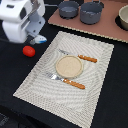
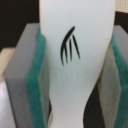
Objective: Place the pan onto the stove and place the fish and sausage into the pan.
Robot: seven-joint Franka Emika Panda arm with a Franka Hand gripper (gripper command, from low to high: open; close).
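Fish (image 2: 75,65) clamped between the jaws' green pads (image 2: 37,85), long axis along the fingers, gripper (image 1: 37,37) above sausage (image 1: 29,51)

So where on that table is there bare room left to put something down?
The dark tabletop is free at the exterior view's right of the striped placemat, and the mat's near corner is bare too. Mid-mat is crowded: plate, fork, knife. The stove holds pots. The gripper, clamping the fish, hangs beside the sausage.

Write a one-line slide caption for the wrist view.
Green-padded fingers clamp the white fish, its black fin mark facing the camera.
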